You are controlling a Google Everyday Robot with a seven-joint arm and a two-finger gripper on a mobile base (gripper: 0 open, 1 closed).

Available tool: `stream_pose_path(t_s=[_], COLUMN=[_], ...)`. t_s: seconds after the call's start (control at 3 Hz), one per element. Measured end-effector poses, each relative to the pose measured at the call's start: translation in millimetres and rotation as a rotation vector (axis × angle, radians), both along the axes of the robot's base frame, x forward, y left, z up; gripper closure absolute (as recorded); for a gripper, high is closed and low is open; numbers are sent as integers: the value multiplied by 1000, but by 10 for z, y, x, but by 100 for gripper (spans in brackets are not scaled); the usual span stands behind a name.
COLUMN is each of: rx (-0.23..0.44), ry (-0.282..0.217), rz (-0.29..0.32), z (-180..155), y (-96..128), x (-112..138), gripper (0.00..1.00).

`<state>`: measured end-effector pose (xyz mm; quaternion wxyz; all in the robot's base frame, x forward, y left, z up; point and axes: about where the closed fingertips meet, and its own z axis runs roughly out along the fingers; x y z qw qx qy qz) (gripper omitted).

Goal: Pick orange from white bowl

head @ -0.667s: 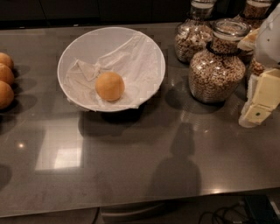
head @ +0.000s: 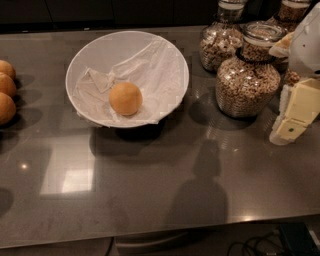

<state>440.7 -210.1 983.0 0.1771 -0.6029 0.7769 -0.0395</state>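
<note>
You're looking at a wide dark grey surface (head: 150, 195) that is filling nearly the whole view, running out of frame at both sides. A tall shadow (head: 200, 200) is lying across its near part. The white bowl (head: 97, 57) is sitting left of centre on it, whole and unobstructed, with a crumpled paper sheet (head: 157, 75) lining it and spilling slightly over the near rim.

To the right, a front glass jar (head: 247, 85) of brown cereal is standing near the bowl, and a second jar (head: 220, 47) is standing behind it with its top cut off by the frame. A third jar (head: 295, 10) is barely peeking in at the top right, mostly hidden behind the white arm (head: 307, 45).

The gripper (head: 292, 120) is hanging at the far right edge, pale yellow, just right of the front jar and well apart from the bowl. The frame edge is cutting it off, but it is open.

The orange (head: 125, 98) is resting inside the bowl on the paper, slightly left of centre, untouched.

Three round orange-brown fruits (head: 6, 85) are lining the left edge, partly cropped. Dark cables (head: 255, 245) are showing below the surface's front edge, hard to make out.

Compared with a moment ago, you're seeing almost no change: the gripper is shifting slightly left, and the orange and bowl are sitting where they were.
</note>
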Motion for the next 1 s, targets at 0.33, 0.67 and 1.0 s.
stream_pose_path(t_s=[0.33,0.67,1.0], rx=[53,126,201], ry=[-16,-38,-59], rz=[40,145,247], z=[-69,-77,11], y=[274,788,1252], x=[126,275,365], gripper=[0,0,0])
